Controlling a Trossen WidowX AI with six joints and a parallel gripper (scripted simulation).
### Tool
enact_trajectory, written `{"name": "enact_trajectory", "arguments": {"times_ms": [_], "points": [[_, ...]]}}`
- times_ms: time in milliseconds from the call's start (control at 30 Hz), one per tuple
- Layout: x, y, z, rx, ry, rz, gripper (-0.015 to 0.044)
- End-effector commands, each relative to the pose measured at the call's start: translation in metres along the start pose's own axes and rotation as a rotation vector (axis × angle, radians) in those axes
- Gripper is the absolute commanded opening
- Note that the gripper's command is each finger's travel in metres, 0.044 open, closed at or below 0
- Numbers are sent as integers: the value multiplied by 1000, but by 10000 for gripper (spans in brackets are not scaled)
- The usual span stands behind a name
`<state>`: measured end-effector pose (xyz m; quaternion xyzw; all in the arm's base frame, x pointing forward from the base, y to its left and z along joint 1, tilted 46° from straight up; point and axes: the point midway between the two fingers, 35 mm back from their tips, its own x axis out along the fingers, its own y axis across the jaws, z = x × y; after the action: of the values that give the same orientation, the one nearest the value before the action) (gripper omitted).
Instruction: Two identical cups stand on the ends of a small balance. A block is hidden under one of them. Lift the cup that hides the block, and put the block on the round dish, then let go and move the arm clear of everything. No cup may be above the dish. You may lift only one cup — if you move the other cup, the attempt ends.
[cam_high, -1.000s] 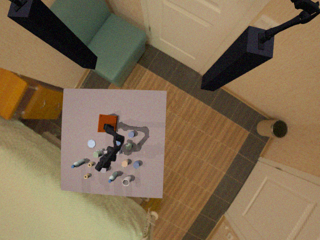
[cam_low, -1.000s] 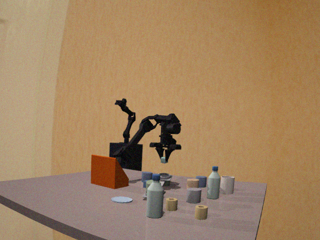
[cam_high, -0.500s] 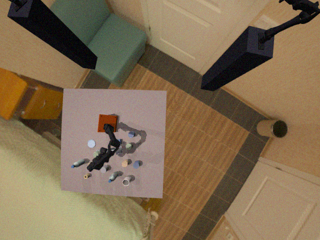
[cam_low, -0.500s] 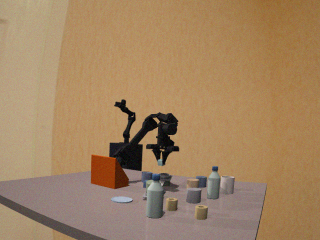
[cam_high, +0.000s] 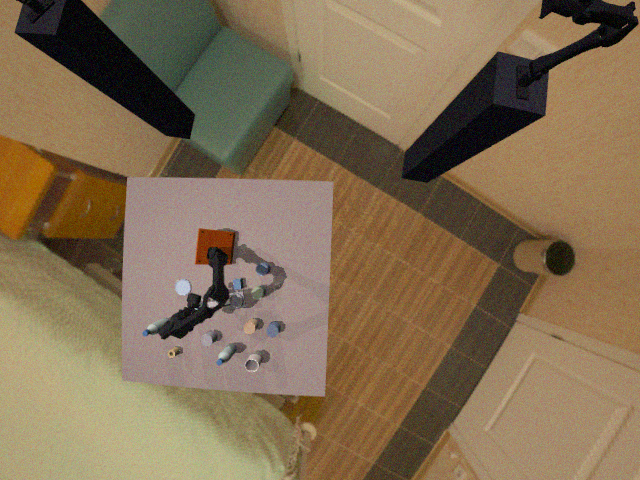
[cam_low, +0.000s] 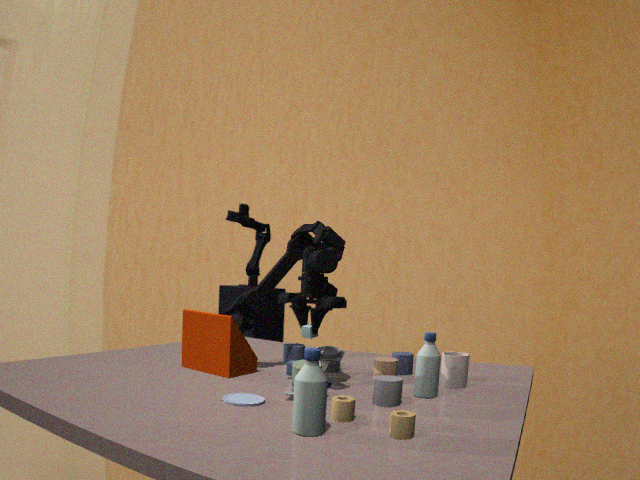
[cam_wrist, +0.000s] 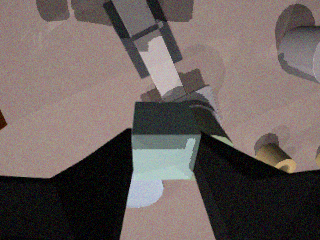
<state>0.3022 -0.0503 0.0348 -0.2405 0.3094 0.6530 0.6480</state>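
Observation:
My gripper (cam_low: 310, 329) (cam_wrist: 162, 135) is shut on the pale teal block (cam_low: 307, 331) (cam_wrist: 164, 157), held well above the table. The round pale blue dish (cam_high: 183, 287) (cam_low: 243, 399) (cam_wrist: 145, 194) lies flat with nothing on it; in the wrist view the block partly covers it. The balance (cam_wrist: 162, 67) stands below, its near end partly hidden by the block. A green cup (cam_low: 299, 367) stands at that end, partly behind a bottle; the arm hides it from above. The other green cup (cam_high: 257, 292) (cam_low: 331, 365) stands on the table beyond the balance's far end.
An orange wedge (cam_high: 209, 240) (cam_low: 206, 343) stands by the arm base. A blue block (cam_high: 237, 283) lies beside the balance. One bottle (cam_high: 157, 326) (cam_low: 309, 405) stands near the dish, another (cam_high: 226, 353) (cam_low: 427, 369) farther right. Tan rings (cam_low: 343, 409), a grey cylinder (cam_low: 387, 391) and a white cup (cam_low: 455, 370) stand around.

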Motion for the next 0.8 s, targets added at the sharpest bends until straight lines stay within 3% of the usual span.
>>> {"name": "enact_trajectory", "arguments": {"times_ms": [0,767], "points": [[1,-3,-17,-4,9,-7,0],[40,2,-128,-14,5,0,0]]}}
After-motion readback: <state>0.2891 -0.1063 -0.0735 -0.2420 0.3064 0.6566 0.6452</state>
